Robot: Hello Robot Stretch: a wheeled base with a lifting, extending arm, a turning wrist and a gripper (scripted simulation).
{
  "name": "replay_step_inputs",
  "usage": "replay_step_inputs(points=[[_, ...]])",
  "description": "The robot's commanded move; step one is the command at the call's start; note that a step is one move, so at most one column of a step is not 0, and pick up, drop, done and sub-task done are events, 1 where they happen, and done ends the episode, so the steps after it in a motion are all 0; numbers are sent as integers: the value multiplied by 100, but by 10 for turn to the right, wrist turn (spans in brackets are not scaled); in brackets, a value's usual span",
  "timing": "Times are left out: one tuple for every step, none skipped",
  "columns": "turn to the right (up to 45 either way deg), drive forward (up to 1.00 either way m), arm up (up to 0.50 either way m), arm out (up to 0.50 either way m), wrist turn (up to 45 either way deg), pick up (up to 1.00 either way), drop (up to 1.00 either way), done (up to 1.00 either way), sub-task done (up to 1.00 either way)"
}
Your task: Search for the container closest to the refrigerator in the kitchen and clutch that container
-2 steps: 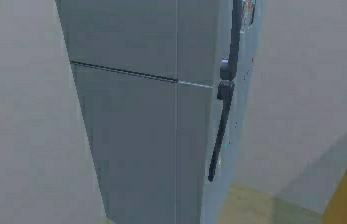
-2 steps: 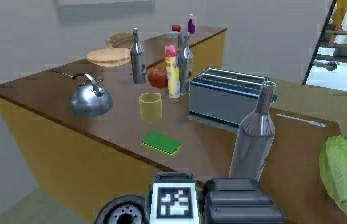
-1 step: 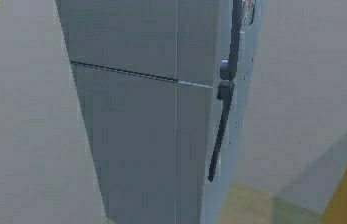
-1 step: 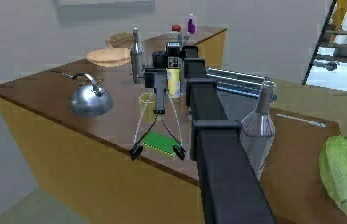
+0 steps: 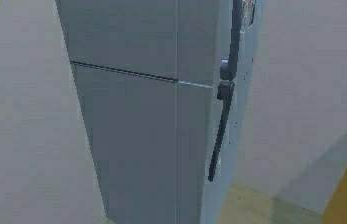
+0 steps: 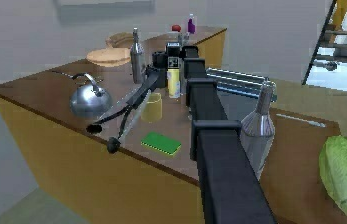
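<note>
A tall grey-blue refrigerator (image 5: 146, 110) with a dark upright handle (image 5: 219, 120) stands close ahead in the forward view. In the arm side view the dark arm (image 6: 216, 150) reaches out over a brown countertop (image 6: 41, 95). At its far end the gripper (image 6: 104, 136) stretches two thin fingers down-left, past a small pale yellow cup-like container (image 6: 153, 108) and a round metal kettle (image 6: 89, 97). With these things on the counter around it, the gripper holds nothing.
On the counter lie a flat green pad (image 6: 161, 143), a metal bottle (image 6: 136, 55), a round loaf (image 6: 106, 55), a silver shaker (image 6: 261, 120) and a lettuce (image 6: 343, 170). Small bottles (image 6: 191, 26) stand at the far end. Pale walls flank the refrigerator.
</note>
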Motion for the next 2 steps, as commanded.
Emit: replay_step_inputs(points=[[0,0,0,0,450,0,0,0,0],[0,0,0,0,450,0,0,0,0]])
